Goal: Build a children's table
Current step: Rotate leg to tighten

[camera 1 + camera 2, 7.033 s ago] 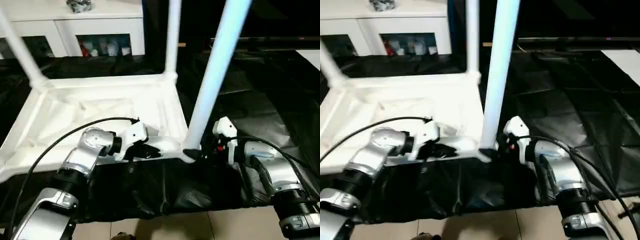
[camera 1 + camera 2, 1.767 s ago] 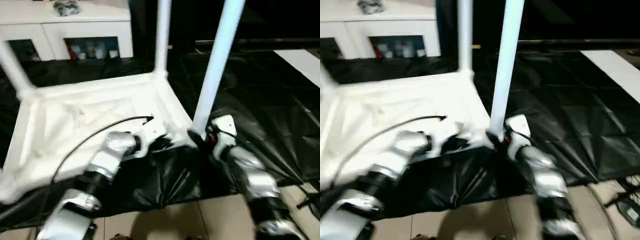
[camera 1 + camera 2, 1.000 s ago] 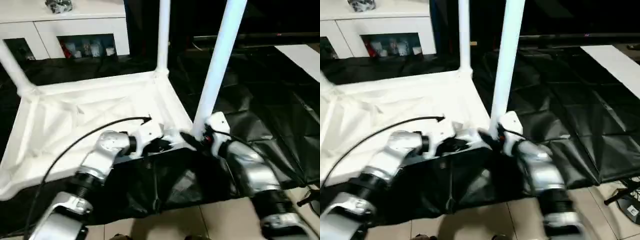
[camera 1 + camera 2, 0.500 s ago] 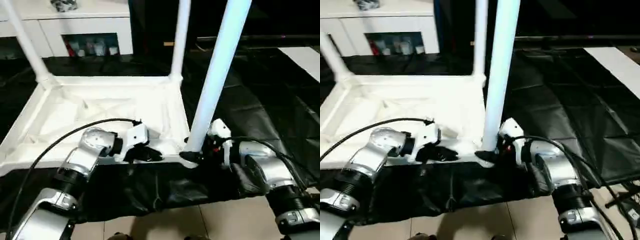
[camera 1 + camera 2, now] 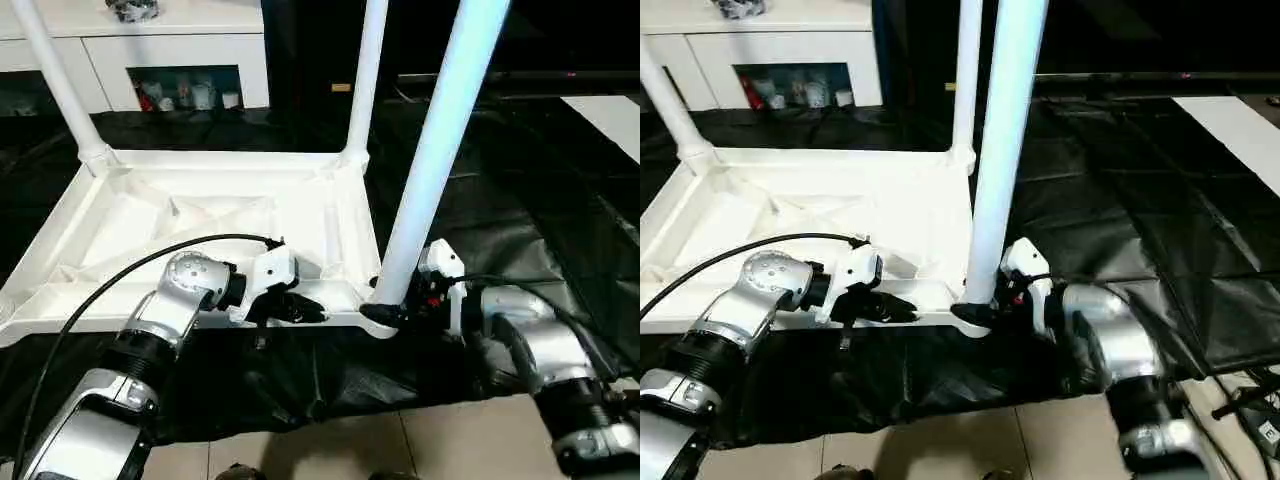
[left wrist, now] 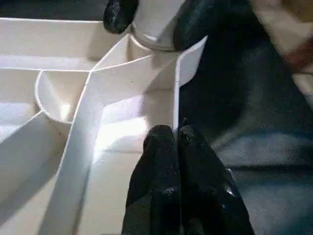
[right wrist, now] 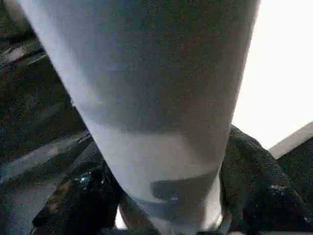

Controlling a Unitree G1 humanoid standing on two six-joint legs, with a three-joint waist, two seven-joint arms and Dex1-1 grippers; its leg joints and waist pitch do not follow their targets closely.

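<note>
The children's table lies upside down, its white ribbed tabletop (image 5: 200, 215) resting on the black cover. Three white legs stand up from its corner sockets: far left (image 5: 55, 80), far right (image 5: 365, 80) and near right (image 5: 430, 170). My left gripper (image 5: 310, 312) is shut on the thin near rim of the tabletop (image 6: 175, 88), just left of the near right socket. My right gripper (image 5: 385, 312) is closed on the base of the near right leg (image 7: 146, 98), one black finger (image 7: 254, 181) on each side. Both of those fingertips (image 6: 120, 12) also show in the left wrist view.
A white cabinet (image 5: 170, 50) with glass doors stands behind the table. The black cover (image 5: 520, 200) spreads wrinkled to the right, with a white surface (image 5: 610, 115) at its far right. Tiled floor (image 5: 350, 450) lies below the near edge. A black cable (image 5: 120, 290) arcs over my left forearm.
The camera has shifted, so the whole picture sits differently. Both grippers stay at the near right corner, and the right fingers have drawn in around the leg's base.
</note>
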